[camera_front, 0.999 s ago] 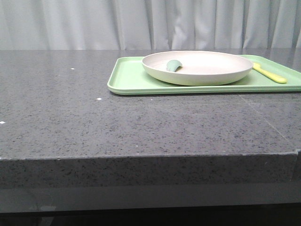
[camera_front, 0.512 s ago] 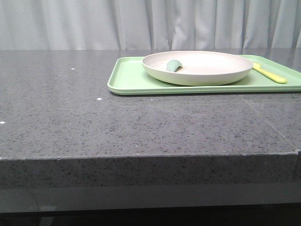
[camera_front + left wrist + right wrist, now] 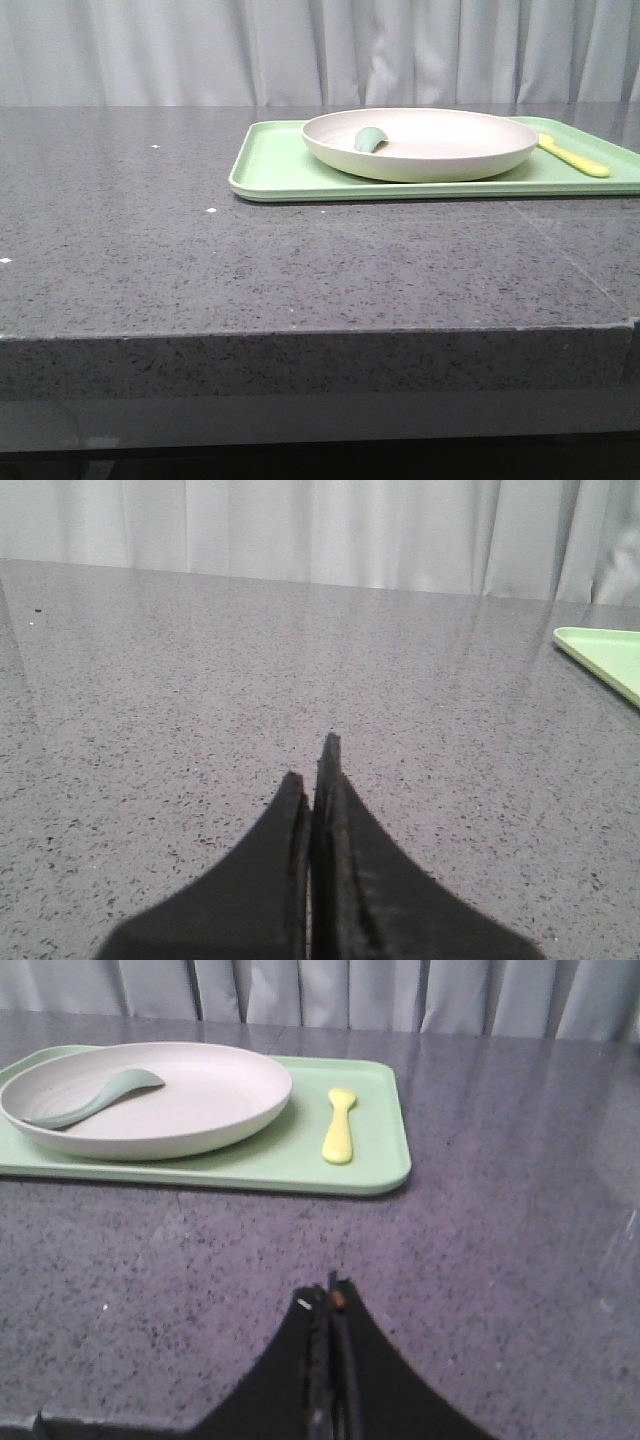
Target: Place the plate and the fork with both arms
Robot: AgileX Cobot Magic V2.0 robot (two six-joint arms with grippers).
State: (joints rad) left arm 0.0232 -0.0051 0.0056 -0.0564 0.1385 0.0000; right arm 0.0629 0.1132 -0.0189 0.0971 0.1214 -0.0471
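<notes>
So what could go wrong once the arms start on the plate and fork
The pale green spoon lies in the round cream-white plate, so lifting or tilting the plate could tip it out. The small pale-yellow plastic fork lies flat on the light-green rectangular tray close to the plate's rim, so a pinch may slip or nudge the plate. Both hands, left and right, are shut and must open first.

Left tool (image 3: 315, 780): two matte black fingers (image 3: 350, 860), broad at base, curving to thin pointed tips; faint grey scuffs along the inner edges. Right tool (image 3: 330, 1305): same black tapered pair, a small orange-brown speck and a pale glint near the tips.
</notes>
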